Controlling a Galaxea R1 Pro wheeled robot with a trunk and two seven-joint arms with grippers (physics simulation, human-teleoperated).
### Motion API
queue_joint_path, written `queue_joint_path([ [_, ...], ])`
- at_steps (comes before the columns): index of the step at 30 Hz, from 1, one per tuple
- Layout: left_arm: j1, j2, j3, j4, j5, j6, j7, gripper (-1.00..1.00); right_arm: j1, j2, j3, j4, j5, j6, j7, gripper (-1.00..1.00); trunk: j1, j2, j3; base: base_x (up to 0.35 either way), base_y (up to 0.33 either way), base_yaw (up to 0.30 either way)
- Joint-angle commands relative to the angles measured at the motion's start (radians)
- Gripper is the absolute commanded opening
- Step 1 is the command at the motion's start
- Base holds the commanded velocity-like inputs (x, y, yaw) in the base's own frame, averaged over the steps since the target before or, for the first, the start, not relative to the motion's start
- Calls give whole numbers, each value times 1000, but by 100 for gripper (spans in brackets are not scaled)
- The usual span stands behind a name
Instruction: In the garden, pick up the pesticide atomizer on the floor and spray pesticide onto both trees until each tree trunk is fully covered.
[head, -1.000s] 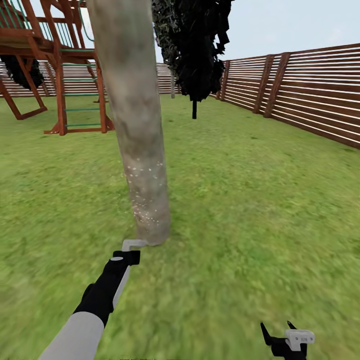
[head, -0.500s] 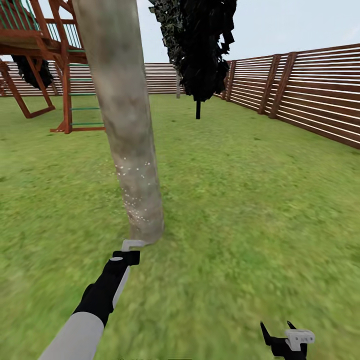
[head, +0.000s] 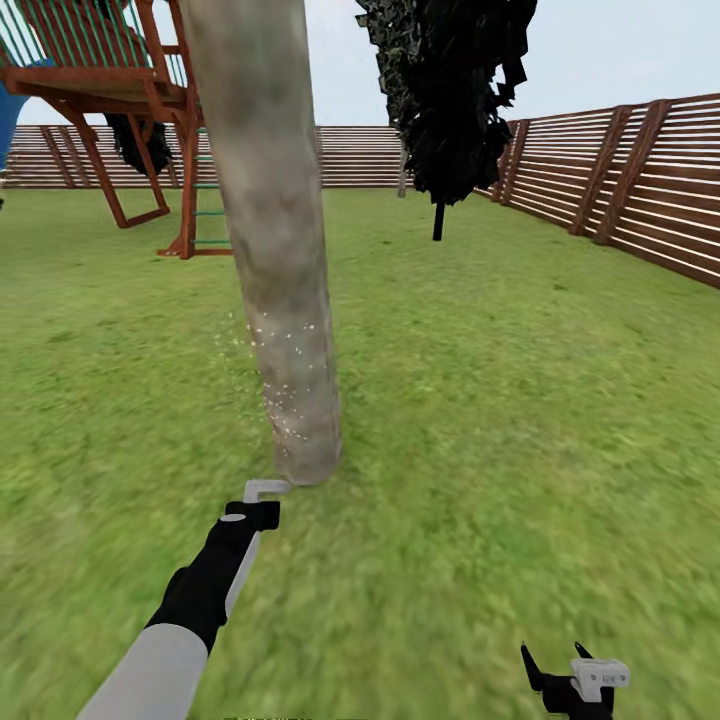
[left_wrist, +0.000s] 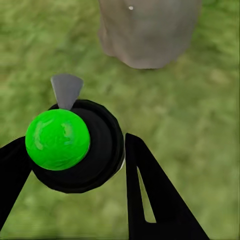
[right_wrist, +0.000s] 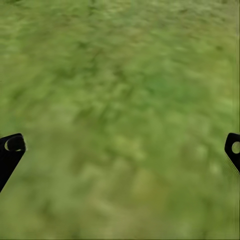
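Note:
A thick grey-brown tree trunk (head: 285, 290) rises from the grass just ahead of me, with white pesticide specks (head: 288, 345) scattered over its lower part. My left gripper (head: 256, 512) reaches out low toward the trunk's foot, shut on the pesticide atomizer (head: 264, 489); its grey nozzle points at the bark. In the left wrist view the dark bottle with its green dot (left_wrist: 58, 139) sits between the black fingers (left_wrist: 145, 180), and the trunk base (left_wrist: 147, 30) lies just beyond. My right gripper (head: 575, 672) hangs low at the right over the grass (right_wrist: 120, 110), open with nothing in it.
A red-brown wooden play frame (head: 120, 90) stands at the back left. The slatted fence (head: 620, 190) runs along the right and the far side. A dark-leaved tree on a thin stem (head: 450, 90) stands further back. Lawn (head: 520, 400) stretches to the right of the trunk.
The whole picture has slid to the right, so the camera has turned left. Both arms keep their place in the view. A few specks now drift just left of the trunk.

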Motion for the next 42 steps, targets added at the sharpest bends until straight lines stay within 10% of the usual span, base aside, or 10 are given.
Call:
queue_joint_path([
  [1,0,0,0,0,0,0,0,-100,0,0,0,0,0,0,0,100,0,0,0,6,-275,276],
  [42,0,0,0,0,0,0,0,-100,0,0,0,0,0,0,0,100,0,0,0,0,-275,154],
])
